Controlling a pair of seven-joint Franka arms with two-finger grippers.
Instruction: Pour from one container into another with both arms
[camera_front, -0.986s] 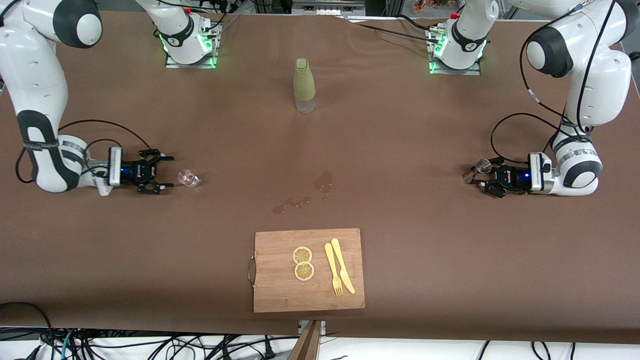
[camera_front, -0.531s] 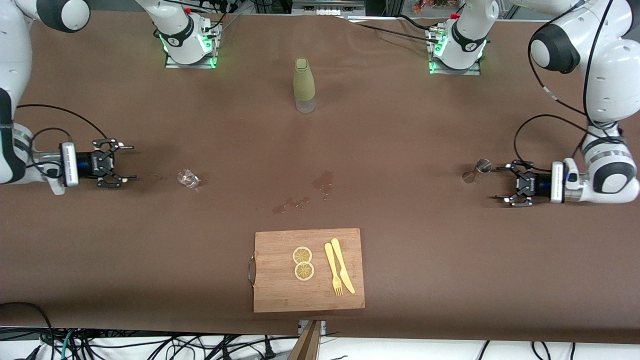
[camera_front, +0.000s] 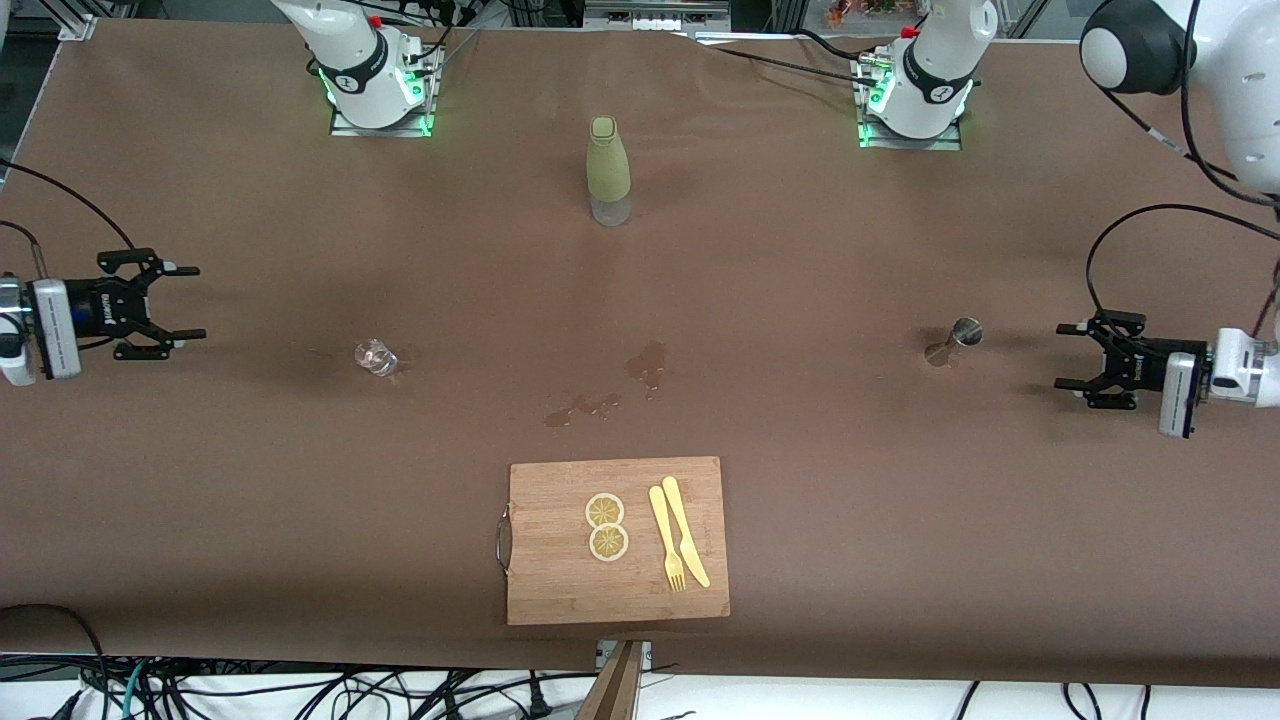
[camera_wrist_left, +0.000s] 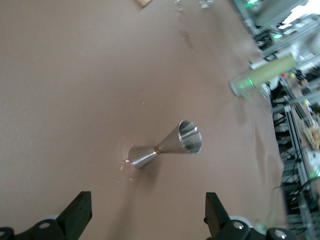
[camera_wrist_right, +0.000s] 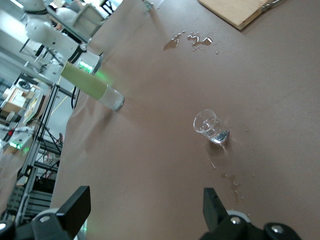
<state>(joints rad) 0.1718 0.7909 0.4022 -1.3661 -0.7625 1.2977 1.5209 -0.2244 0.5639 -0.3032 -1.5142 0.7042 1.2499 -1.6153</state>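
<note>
The brown cloth-covered tabletop (camera_front: 860, 500) carries everything. Two large white jointed robot arms rise from bases along the edge farthest from the front camera; the left arm (camera_front: 1230, 90) bends down at its end of the tabletop, the right arm (camera_front: 345, 50) at the other, each wrist slanted down with fingers pointing toward the table's middle.

A rectangular bamboo cutting board (camera_front: 560, 590) lies nearest the front camera, bearing two lemon slices (camera_front: 606, 526) and a yellow plastic fork and knife (camera_front: 678, 540). A tall olive-green bottle with a clear base (camera_front: 608, 172) stands upright between the arm bases. Small wet spill patches (camera_front: 640, 372) lie between bottle and board.

The left gripper (camera_front: 1080, 357) hovers well above the table with its jaws spread wide and empty, near a small steel double-cone jigger (camera_front: 955, 340), (camera_wrist_left: 167, 146) that stands upright on the cloth.

The right gripper (camera_front: 185, 302) is likewise wide open and empty, well apart from a small clear shot glass (camera_front: 376, 357), (camera_wrist_right: 211, 126) standing on the cloth.
</note>
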